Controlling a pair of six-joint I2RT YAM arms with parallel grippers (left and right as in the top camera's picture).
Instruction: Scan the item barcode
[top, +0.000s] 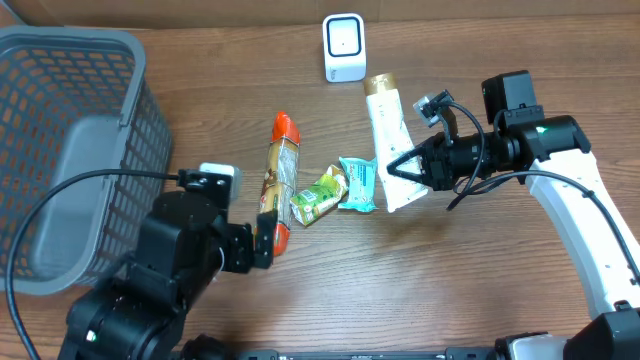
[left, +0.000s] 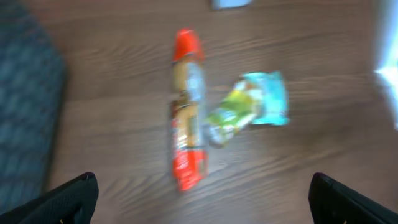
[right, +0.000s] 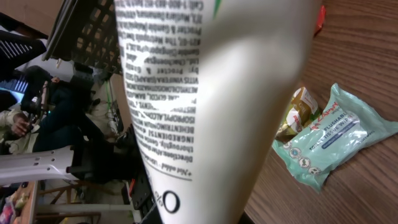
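**White tube held in the right jaws beside the scanner; left jaws wide open**

The scanner (top: 343, 47), a small white box, stands at the far edge of the table (top: 480, 290). The white tube (top: 385, 125) with a gold cap is the thing in hand. Its cap end lies just beside the scanner, to the scanner's right and slightly nearer the robot, and its body runs from there away from the scanner towards the robot. The right gripper (top: 400, 168) has its jaws closed on the tube's flat end, the end farthest from the scanner. In the right wrist view the tube fills the frame with its side of small black print towards the camera. Whether the cap end touches the table cannot be told.

Three other items lie on the table, nearer the robot than the scanner. A teal packet (top: 357, 183) is almost straight out from the scanner, and a green packet (top: 318, 195) touches it on the left. Left of that is a long snack pack (top: 280, 180) with orange ends. A grey basket (top: 60, 150) stands well to the scanner's left.

The left gripper (left: 202, 196) is well away from the scanner, at the near end of the snack pack. Its jaws are spread wide and hold nothing. The left wrist view is blurred.
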